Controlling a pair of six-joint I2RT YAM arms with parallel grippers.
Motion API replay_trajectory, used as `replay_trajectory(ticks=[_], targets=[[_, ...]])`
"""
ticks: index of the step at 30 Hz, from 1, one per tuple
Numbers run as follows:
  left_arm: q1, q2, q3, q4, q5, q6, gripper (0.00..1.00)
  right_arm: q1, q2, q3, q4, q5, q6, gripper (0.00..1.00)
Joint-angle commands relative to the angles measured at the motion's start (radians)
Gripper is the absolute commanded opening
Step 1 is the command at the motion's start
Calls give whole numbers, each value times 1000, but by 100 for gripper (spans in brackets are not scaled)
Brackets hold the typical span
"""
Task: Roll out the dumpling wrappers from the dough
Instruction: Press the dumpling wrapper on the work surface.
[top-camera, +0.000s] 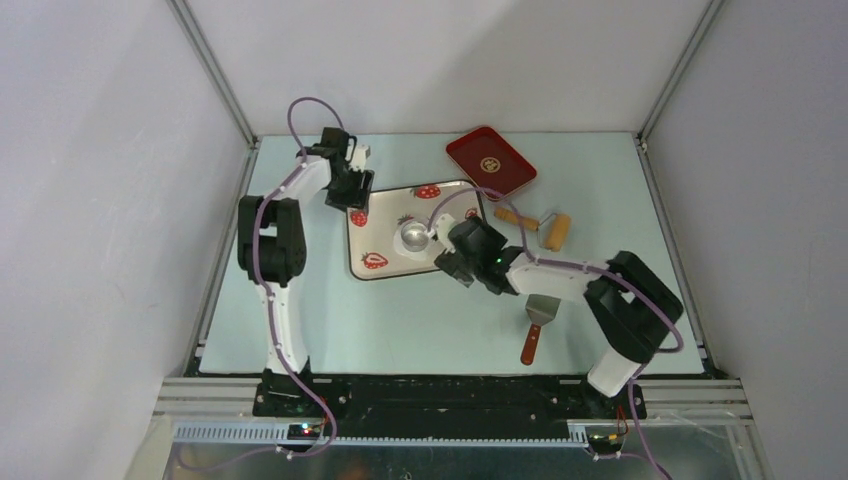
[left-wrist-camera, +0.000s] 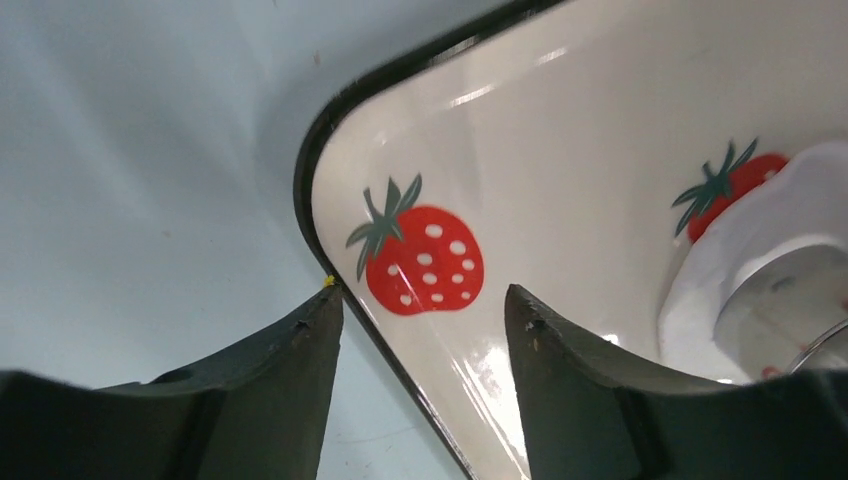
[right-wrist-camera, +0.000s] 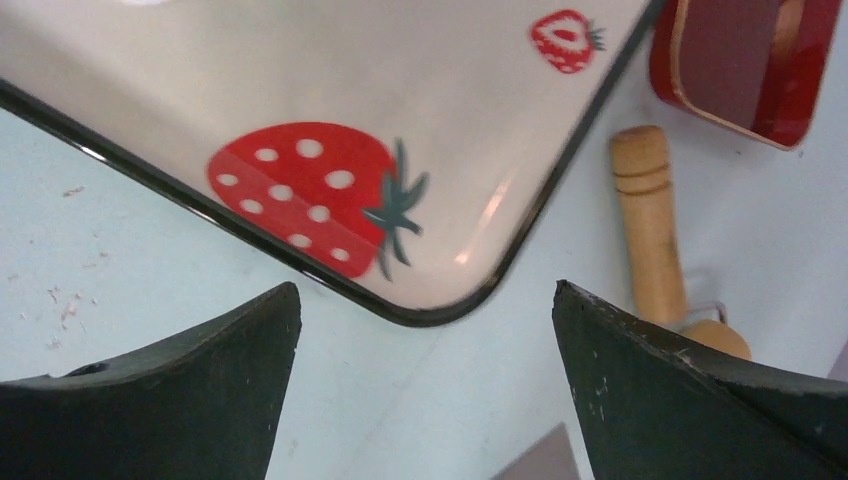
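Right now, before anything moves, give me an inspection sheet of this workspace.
Surface: pale table, faint specks near the tray corner.
Job's things: white dough lies on the strawberry tray under a silver cup; rolling pin lies beside the tray, untouched.
Clutter: red tray at the back; spatula near the right arm.
Tools: left tool open, straddling the tray rim at a corner; right tool open wide above another corner, holding nothing.
Cables: purple cable looped along each arm.
Surroundings: white walls, metal frame posts.
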Motion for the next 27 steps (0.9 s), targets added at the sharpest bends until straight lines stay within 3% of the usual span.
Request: replay_trajectory(ticks=[1,4,9,14,19,23,27], targets=[[-1,21,118,-25,-7,-18,68,-95,-190,118,-142,-159,42,99],[0,-12,119,-31,43,-11,75,-176,-256,181,-254,-281,54,99],[0,-130,25,-30,92,37,97,-255,-325,282,-304,-365,81,95],[-1,-157,-3,-37,94,130,100,-312,-273,346,-242,-299,105,85],[0,-162,-13,-51,58,194,100,-445,-40,521,-236,-175,155,76],[-2,-151,5,-51,46,197,100,-549,233,818,-389,-173,219,66],[-8,-147,12,-50,20,208,100,-573,481,1095,-473,-155,158,62]])
